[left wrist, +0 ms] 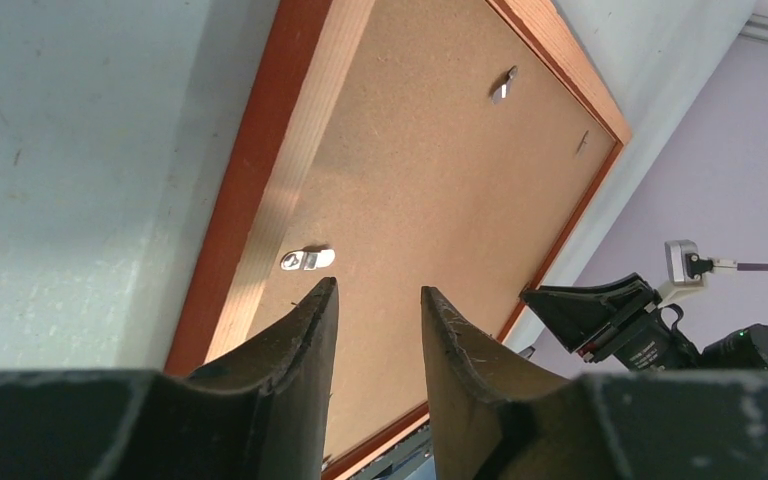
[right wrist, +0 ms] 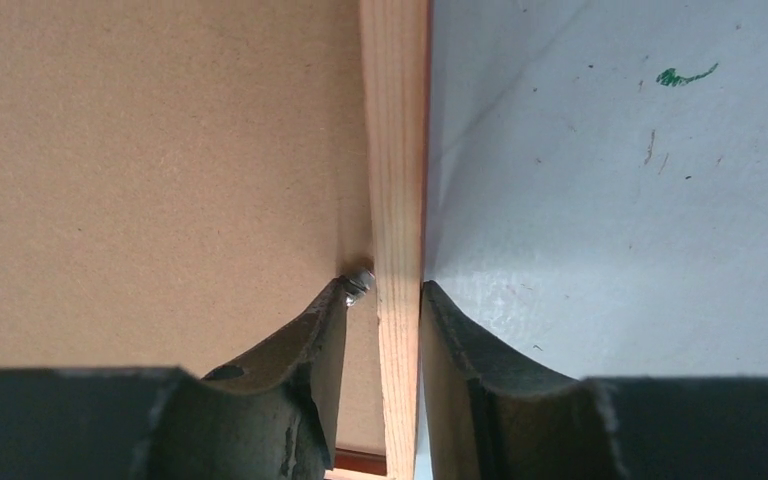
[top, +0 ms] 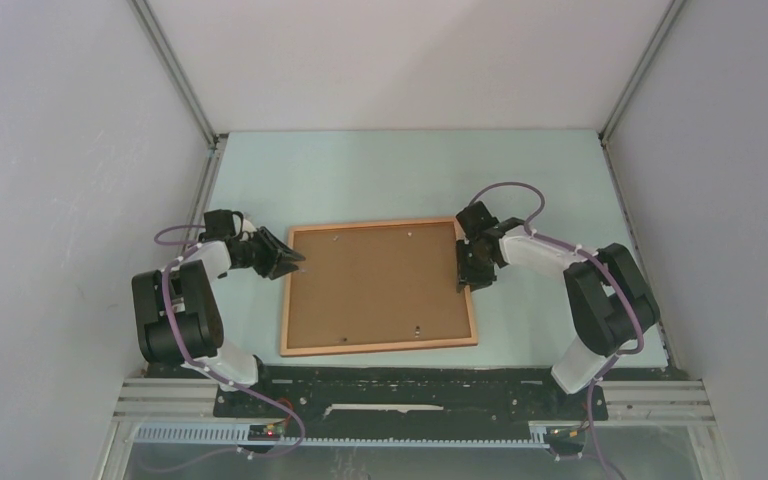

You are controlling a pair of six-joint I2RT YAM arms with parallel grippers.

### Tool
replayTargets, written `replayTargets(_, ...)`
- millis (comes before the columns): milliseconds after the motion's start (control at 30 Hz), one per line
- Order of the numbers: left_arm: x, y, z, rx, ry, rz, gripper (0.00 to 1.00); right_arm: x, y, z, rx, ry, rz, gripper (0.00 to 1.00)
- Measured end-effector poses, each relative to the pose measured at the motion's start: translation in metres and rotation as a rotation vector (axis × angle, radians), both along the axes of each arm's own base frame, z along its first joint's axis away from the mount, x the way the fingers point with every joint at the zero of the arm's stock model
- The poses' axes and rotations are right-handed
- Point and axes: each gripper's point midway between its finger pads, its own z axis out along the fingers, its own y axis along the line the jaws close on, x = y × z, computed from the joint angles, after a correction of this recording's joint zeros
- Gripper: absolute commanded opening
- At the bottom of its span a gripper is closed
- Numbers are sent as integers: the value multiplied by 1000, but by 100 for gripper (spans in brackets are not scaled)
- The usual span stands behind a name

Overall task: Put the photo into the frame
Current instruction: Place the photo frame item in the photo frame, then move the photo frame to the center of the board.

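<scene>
Right tool [right wrist: 385, 290] straddles frame [right wrist: 397, 150] rim; orange wood, brown backing [right wrist: 160, 150] facing up.

Brown backing board [top: 375, 285], pale blue table [top: 360, 170], green scribble [right wrist: 685, 75]

It looks like a robot lab: plain gray walls [top: 50, 150] box in a pale table [top: 380, 170] with a metal rail [top: 160, 402].

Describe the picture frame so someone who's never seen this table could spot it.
On the pale green table, near the front edge and left of centre, lies one large flat rectangle. The frame is its thin orange-brown wooden rim; the duller brown backing board fills the inside, dotted with small metal clips.
</scene>
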Motion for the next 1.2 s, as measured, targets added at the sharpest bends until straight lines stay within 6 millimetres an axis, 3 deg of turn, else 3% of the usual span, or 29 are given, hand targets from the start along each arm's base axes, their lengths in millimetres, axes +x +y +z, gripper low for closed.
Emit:
replayTargets(133, 0, 0, 0, -2, -1, -1, 39, 2, 2, 1, 19, 3, -47, 0)
replayTargets(233, 0, -1, 1, -6, -2, -3, 39, 3, 4, 1, 38, 8, -82, 6)
replayTargets(267, 0, -1, 1, -8, -3, -4, 39, 4, 5, 1, 53, 9, -95, 9)
replayTargets(333, 0, -2, 2, -12, -5, -5, 39, 6, 7, 2, 89, 6, -125, 28)
replayTargets(400, 0, -2, 2, -15, -8, -6, 38, 7, 9, 3, 121, -2, -150, 38)
replayTargets(667, 1, -3, 2, -20, -6, -3, 38, 14, 16, 17, 182, -63, -173, 62)
replayTargets(967, 1, -3, 3, -21, -8, -3, 38, 29, 20, 16, 95, -94, -159, 62)
replayTargets(1133, 1, -2, 3, -19, -9, -2, 43, 23, 13, 0, 27, -50, -163, 59)
replayTargets(1200, 1, -2, 4, -12, -12, 0, 48, 21, 12, -2, 11, -38, -160, 54)
